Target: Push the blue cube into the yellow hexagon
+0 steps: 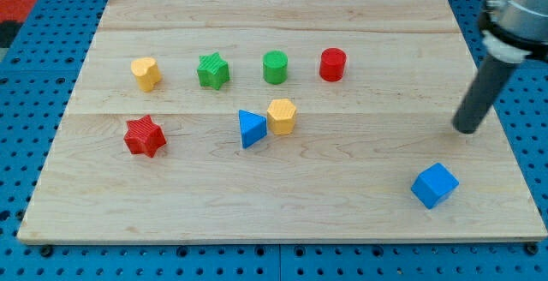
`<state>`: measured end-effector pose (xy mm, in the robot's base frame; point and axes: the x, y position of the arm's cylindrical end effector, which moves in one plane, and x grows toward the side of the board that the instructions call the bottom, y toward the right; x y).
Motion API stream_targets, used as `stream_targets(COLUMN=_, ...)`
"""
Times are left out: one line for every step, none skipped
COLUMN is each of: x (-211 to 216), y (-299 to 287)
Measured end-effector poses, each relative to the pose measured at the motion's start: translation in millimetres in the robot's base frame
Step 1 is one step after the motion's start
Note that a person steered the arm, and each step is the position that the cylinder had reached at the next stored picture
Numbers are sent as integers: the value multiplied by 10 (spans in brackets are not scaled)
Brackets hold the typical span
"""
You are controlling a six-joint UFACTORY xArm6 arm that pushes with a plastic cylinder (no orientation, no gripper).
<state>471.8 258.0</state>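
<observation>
The blue cube [434,185] sits on the wooden board near the view's bottom right. The yellow hexagon [281,116] stands near the board's middle, touching or almost touching a blue triangle [251,129] on its left. My tip [467,130] is at the view's right, above and a little to the right of the blue cube, with a clear gap between them. The dark rod rises from the tip toward the view's top right corner.
A row near the view's top holds a yellow heart-like block [146,73], a green star [213,70], a green cylinder [275,67] and a red cylinder [332,64]. A red star [144,136] lies at the left. The board's right edge [505,135] is close to my tip.
</observation>
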Motion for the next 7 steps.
stream_targets(x=484, y=67)
stream_targets(x=629, y=66)
stream_targets(x=780, y=-49)
stream_targets(x=873, y=-364)
stream_targets(x=909, y=-894)
stream_targets(x=1060, y=-1006)
stream_targets(x=1264, y=-1056)
